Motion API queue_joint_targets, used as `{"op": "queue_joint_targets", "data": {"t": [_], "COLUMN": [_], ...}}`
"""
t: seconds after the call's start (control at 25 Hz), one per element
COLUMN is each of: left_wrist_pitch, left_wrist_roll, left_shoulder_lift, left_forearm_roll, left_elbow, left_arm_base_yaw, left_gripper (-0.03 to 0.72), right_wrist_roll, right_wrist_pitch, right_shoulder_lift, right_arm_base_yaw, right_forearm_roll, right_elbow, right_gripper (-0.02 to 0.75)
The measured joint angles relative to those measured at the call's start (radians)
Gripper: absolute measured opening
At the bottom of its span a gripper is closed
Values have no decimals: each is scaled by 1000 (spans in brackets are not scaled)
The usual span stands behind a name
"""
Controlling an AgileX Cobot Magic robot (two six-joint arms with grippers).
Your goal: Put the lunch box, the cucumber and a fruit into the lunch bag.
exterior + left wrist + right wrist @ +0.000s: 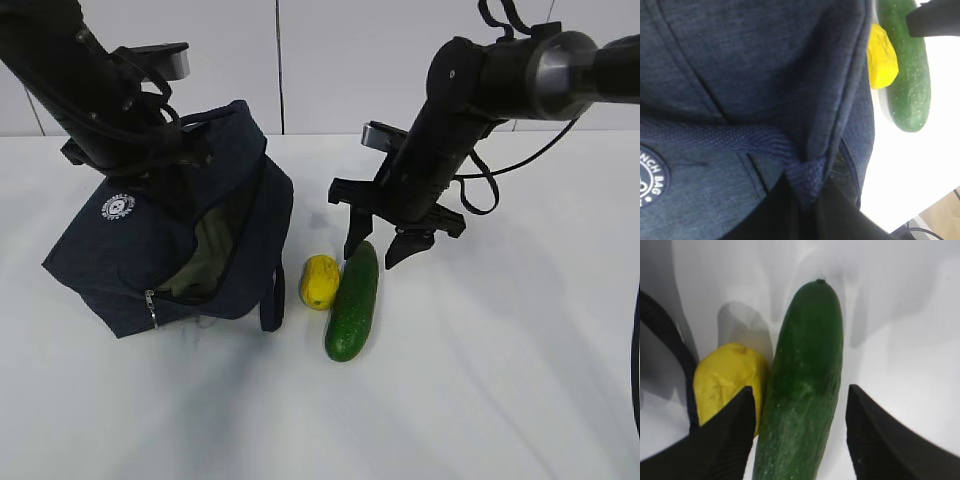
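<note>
The cucumber (353, 303) lies on the white bench (500, 380) just right of the lunch bag (170, 240), with the yellow fruit (319, 281) touching its left side; my right hand (381, 246) hangs spread over the cucumber's far end, one finger each side, nothing pinched yet. My left hand (805, 190) is up at the bag's top edge, looks like it's holding the fabric, and it's pressed together. Risk as I see it: my left finger (725, 440) comes down right where fruit meets cucumber, so it could land on the fruit or shove it away; a grip this near the end could also let the cucumber tip. That tight gap shows in all three views; the bag's open mouth only shows in the exterior view. No lunch box visible anywhere.
</note>
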Motion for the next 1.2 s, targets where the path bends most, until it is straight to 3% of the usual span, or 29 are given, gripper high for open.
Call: {"op": "queue_joint_targets", "data": {"t": [0.4,0.76,0.88,1.08,1.2], "left_wrist_pitch": [0,0,0,2,2], "left_wrist_roll": [0,0,0,2,2], "left_shoulder_lift": [0,0,0,0,0], "left_forearm_roll": [0,0,0,0,1], "left_elbow": [0,0,0,0,0], "left_arm_base_yaw": [0,0,0,0,0], "left_gripper": [-8,-8,-8,-8,-8], "right_wrist_roll": [11,13,5,-22,-56], "right_wrist_pitch": [-23,-20,36,173,220], "right_shoulder_lift": [55,57,57,57,57], "right_arm_base_yaw": [0,0,0,0,-6], "right_forearm_roll": [7,7,-28,-183,-198], "right_elbow": [0,-10,-73,-264,-363], "right_gripper": [436,305,300,298,297]}}
